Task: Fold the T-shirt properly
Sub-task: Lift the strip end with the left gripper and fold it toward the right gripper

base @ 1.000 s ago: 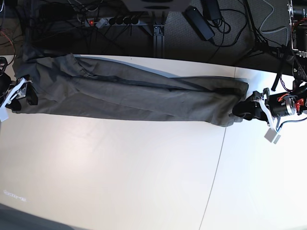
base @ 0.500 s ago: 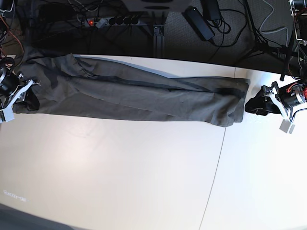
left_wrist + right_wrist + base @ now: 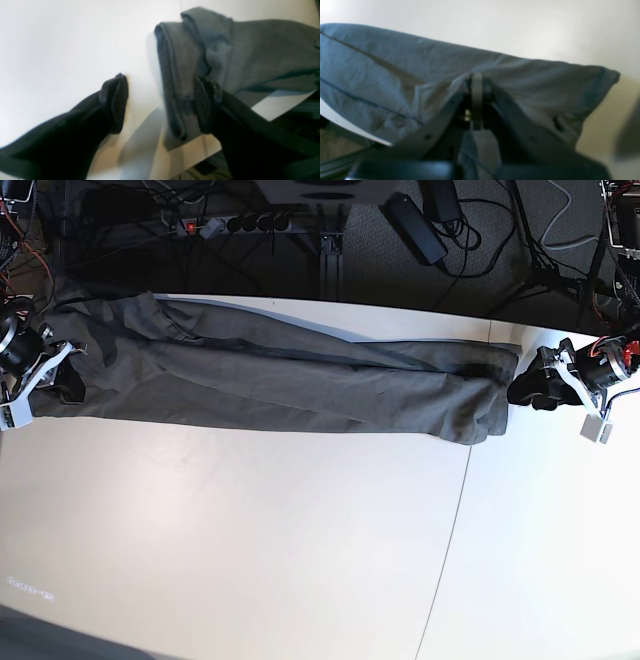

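Note:
The T-shirt lies as a long, narrow olive-grey strip across the far part of the white table. My left gripper stands open just off the strip's right end. In the left wrist view its two black fingers are spread wide, and the T-shirt's folded end lies loose beside the right one. My right gripper is at the strip's left end. In the right wrist view it is shut on the T-shirt, whose cloth bunches up into the closed fingertips.
Behind the table's far edge lie a power strip, a black adapter and loose cables on the dark floor. A thin seam runs down the tabletop right of centre.
My left gripper let go of the T-shirt's right end, opened wide and drew back to the right. My right gripper closed on the left end.

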You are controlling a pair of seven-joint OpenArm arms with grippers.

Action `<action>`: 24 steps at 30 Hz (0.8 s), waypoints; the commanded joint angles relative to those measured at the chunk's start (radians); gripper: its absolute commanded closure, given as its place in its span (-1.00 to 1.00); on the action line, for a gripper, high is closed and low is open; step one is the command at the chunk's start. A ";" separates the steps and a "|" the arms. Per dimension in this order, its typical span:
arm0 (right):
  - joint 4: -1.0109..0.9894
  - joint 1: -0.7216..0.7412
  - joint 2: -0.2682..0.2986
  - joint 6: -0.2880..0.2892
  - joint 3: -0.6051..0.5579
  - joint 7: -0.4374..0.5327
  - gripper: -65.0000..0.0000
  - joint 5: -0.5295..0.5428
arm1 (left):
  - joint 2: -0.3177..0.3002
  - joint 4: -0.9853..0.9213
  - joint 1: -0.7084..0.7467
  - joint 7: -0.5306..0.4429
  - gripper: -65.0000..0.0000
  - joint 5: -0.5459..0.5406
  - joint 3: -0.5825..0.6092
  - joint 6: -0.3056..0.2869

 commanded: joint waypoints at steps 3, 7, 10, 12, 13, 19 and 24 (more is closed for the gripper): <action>0.011 0.005 0.022 0.064 0.012 0.018 1.00 0.011 | -0.019 0.011 -0.010 0.060 -0.36 -0.103 -0.007 -0.009; 0.011 0.005 0.022 0.064 0.012 0.018 1.00 0.011 | -0.019 0.011 -0.008 0.090 -0.36 -0.167 -0.003 -0.009; 0.011 0.005 0.023 0.064 0.012 0.018 1.00 0.012 | -0.019 0.009 -0.008 0.090 -0.36 -0.173 0.022 -0.009; 0.011 0.005 0.023 0.064 0.012 0.018 1.00 0.012 | -0.019 0.004 -0.008 0.089 -0.36 -0.172 0.045 -0.009; 0.011 0.005 0.023 0.064 0.012 0.018 1.00 0.012 | -0.019 0.000 -0.010 0.088 -0.36 -0.172 0.054 -0.009; 0.011 0.005 0.023 0.064 0.012 0.014 1.00 0.012 | 0.010 -0.023 -0.011 0.053 -0.36 -0.148 0.063 -0.009; 0.011 0.005 0.023 0.064 0.012 0.014 1.00 0.012 | 0.059 -0.023 -0.016 0.049 -0.36 -0.100 0.063 -0.009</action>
